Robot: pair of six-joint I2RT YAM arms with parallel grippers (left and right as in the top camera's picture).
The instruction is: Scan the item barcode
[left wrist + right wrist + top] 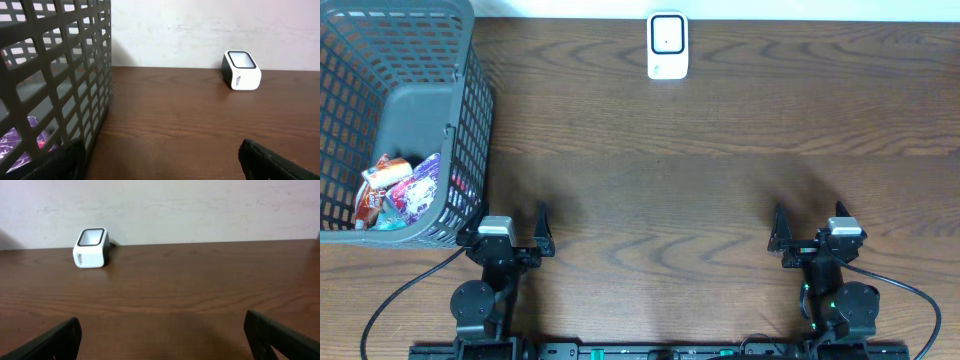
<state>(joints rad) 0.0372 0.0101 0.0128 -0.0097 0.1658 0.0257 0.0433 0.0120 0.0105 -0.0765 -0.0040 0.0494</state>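
The worktop [660,180] is dark brown wood with a wavy grain and a dull sheen. It runs back to a pale, faintly scuffed wall [200,210]. A white barcode scanner [667,46] stands at the far edge, close to that wall, with its window tilted upward.

Well to the near left of the scanner is a grey mesh basket [470,150]. Colourful packaged items [400,190] lie heaped in its near corner, and no barcode can be made out on them.

The left end effector [160,167] sits near-left of the scanner, right beside the basket wall. Its fingers are spread wide over bare wood. The right end effector [162,340] sits near-right of the scanner, equally wide and gripping nothing.
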